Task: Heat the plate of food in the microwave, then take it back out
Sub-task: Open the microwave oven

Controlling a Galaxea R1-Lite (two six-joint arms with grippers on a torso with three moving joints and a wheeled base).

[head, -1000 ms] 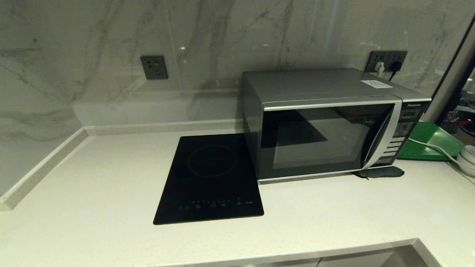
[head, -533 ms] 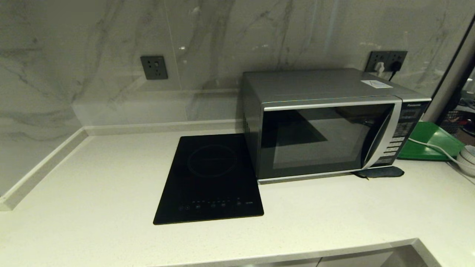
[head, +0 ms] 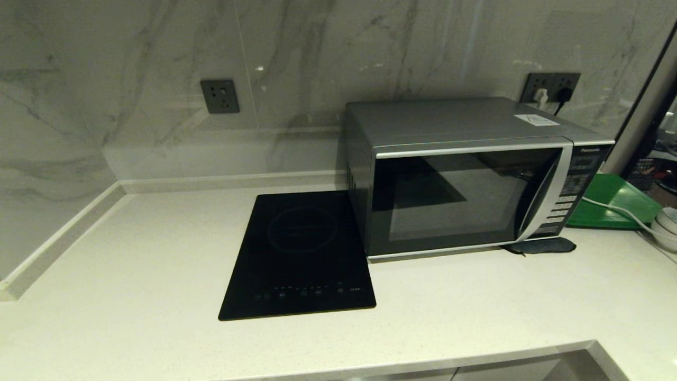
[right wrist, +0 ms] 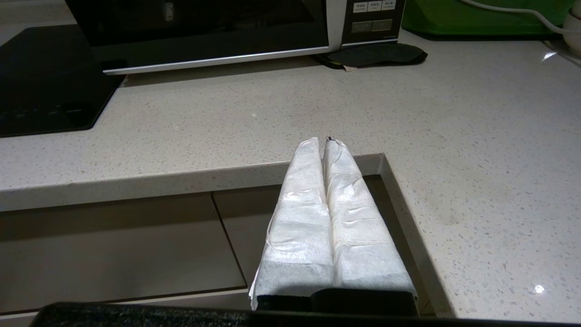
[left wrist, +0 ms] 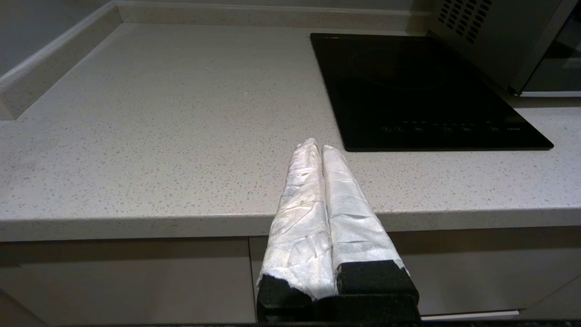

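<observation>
A speckled pale stone countertop (head: 132,296) fills the scene, and nothing on it has shifted over the past second. The boxy silver Panasonic microwave (head: 465,174) stands at the back right, its dark glass door shut, with the flat black induction hob (head: 299,254) touching its left side. A green tray (head: 613,203) lies just beyond the microwave's right end, beside stacked pale bowls (head: 667,225). The plate of food appears in no view; whether it sits behind the dark door cannot be told. The left gripper (left wrist: 316,147) and right gripper (right wrist: 323,144), both white-wrapped with fingers pressed together and empty, hang at the counter's front edge. Judged so, the task has not visibly begun.
</observation>
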